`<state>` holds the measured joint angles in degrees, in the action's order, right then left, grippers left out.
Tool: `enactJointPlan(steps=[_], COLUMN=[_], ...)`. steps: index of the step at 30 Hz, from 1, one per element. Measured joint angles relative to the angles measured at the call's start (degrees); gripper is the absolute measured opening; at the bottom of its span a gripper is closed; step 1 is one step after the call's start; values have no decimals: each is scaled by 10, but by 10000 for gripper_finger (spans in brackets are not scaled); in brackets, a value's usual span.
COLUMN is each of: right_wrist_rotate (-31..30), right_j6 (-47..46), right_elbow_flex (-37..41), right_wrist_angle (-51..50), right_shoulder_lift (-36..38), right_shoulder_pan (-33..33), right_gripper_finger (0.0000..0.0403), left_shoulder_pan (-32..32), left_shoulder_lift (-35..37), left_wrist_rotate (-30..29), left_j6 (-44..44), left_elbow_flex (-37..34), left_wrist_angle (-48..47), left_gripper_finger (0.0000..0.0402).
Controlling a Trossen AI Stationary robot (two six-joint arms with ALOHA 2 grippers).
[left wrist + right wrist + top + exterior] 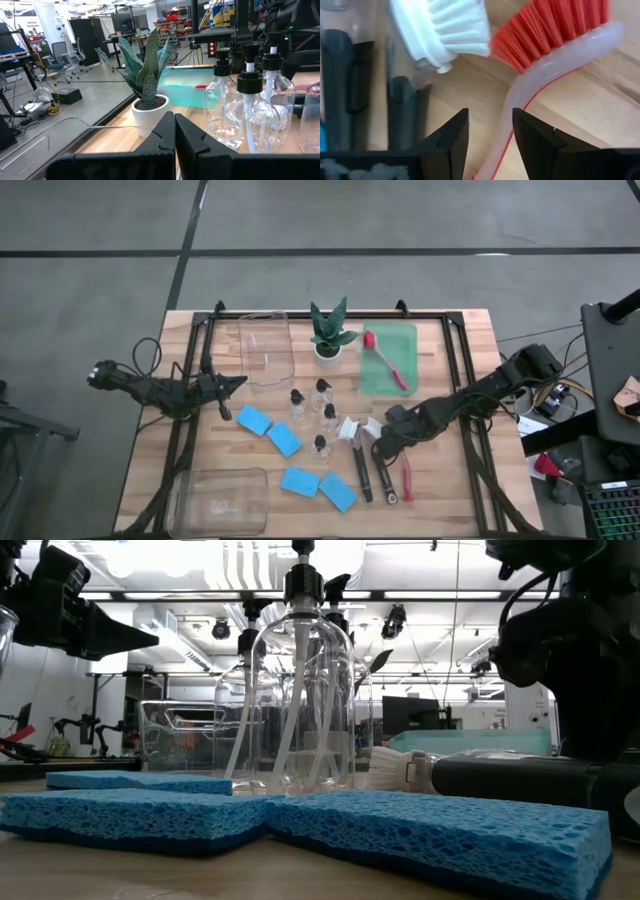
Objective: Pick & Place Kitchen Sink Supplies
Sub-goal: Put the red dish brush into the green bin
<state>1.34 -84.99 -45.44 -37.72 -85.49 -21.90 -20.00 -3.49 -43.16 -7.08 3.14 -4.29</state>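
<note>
My right gripper (383, 442) (490, 137) is open, low over the table's right middle. Its fingers stand on either side of the translucent handle (506, 125) of a red dish brush (406, 477), just behind its red bristles (550, 25). Two black brushes with white heads (361, 465) (447, 25) lie beside it. A second red brush (388, 362) lies in the green tray (405, 335). Small clear bottles (322, 418) (250, 115) stand mid-table, with blue sponges (285, 440) (440, 825) near them. My left gripper (236, 383) (175, 135) is shut and hovers left of the bottles. My right gripper comes at the red brush's handle (506, 125) from above, fingers across it, with the brush lying flat on the table. The handle runs close along one finger (535, 142); whether that finger touches it I cannot tell.
A potted plant (330, 335) stands at the far middle, beside a clear tray (265, 348). A second clear tray (220, 500) sits at the near left corner. Black rails (452, 370) run along both sides of the table.
</note>
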Motion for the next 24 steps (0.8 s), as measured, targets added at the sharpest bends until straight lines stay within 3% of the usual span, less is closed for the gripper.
enactJointPlan(steps=[8, 19, 24], right_wrist_rotate=[-2, 7, 7], right_j6=[-10, 57, 39], right_elbow_flex=[7, -24, -23], right_wrist_angle=[5, 5, -35], right_shoulder_lift=[1, 2, 2], right_shoulder_pan=[-4, -5, -5], right_gripper_finger=[144, 150, 144], left_shoulder_pan=[0, 0, 0], left_shoulder_lift=[0, 0, 0], left_wrist_rotate=[0, 0, 0], left_j6=[0, 0, 0], left_elbow_flex=[0, 0, 0], left_wrist_angle=[0, 0, 0], left_gripper_finger=[0, 0, 0])
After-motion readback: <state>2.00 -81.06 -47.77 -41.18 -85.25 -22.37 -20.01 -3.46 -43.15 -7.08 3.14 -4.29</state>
